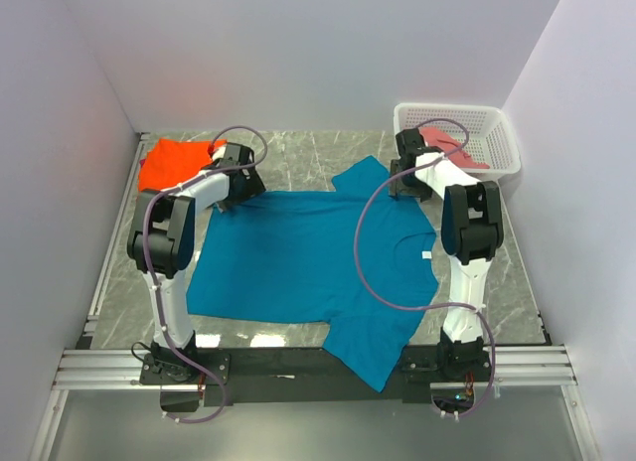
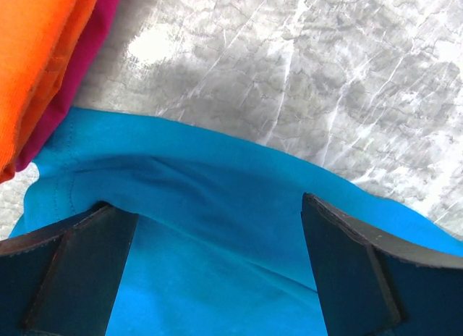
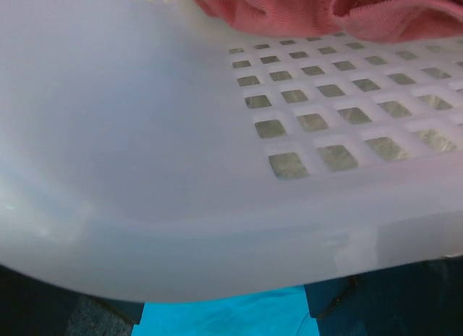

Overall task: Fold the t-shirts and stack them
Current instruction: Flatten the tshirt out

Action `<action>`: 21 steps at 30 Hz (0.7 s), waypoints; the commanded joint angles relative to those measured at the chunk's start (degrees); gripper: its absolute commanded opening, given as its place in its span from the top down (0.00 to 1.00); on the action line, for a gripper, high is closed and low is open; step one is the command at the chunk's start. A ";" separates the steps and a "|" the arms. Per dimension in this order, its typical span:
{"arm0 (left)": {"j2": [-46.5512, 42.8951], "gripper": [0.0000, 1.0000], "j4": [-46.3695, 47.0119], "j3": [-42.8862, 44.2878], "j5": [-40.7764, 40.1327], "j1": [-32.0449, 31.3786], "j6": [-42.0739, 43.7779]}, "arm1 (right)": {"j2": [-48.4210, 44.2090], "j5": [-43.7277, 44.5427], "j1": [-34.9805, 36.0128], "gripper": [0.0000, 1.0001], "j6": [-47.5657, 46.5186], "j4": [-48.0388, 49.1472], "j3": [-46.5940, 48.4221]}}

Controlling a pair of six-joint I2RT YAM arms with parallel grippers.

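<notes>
The teal-blue t-shirt [image 1: 298, 257] lies spread flat on the marble table [image 1: 298, 158], collar to the right. My left gripper [image 1: 228, 199] is open at the shirt's back left corner; in the left wrist view [image 2: 217, 278] its jaws stand wide apart over the teal hem [image 2: 217, 206]. The orange t-shirt [image 1: 171, 163] lies folded at the back left, on top of the magenta one [image 2: 79, 68]. My right gripper [image 1: 402, 187] is open at the shirt's back right sleeve, with teal cloth [image 3: 224, 318] between its jaws. The salmon-pink t-shirt [image 1: 447, 143] lies in the basket.
The white lattice basket [image 1: 502, 133] stands at the back right; its wall [image 3: 145, 169] fills the right wrist view, very close to the right gripper. White walls enclose the table on three sides. The orange stack [image 2: 36, 53] lies just left of the left gripper.
</notes>
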 commanded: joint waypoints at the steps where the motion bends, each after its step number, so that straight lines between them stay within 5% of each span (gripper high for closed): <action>1: -2.52 0.01 -2.82 -0.37 2.88 -0.13 0.17 | -4.21 -0.24 -0.45 0.23 0.47 1.07 -0.77; 11: -23.35 0.00 -5.11 -13.98 1.12 -0.13 -6.24 | -25.81 -3.67 3.41 0.23 6.09 4.76 -19.22; 21: -45.15 0.01 -18.45 -34.10 -7.13 -0.04 -21.07 | -33.40 -5.96 12.21 0.23 13.21 8.27 -38.13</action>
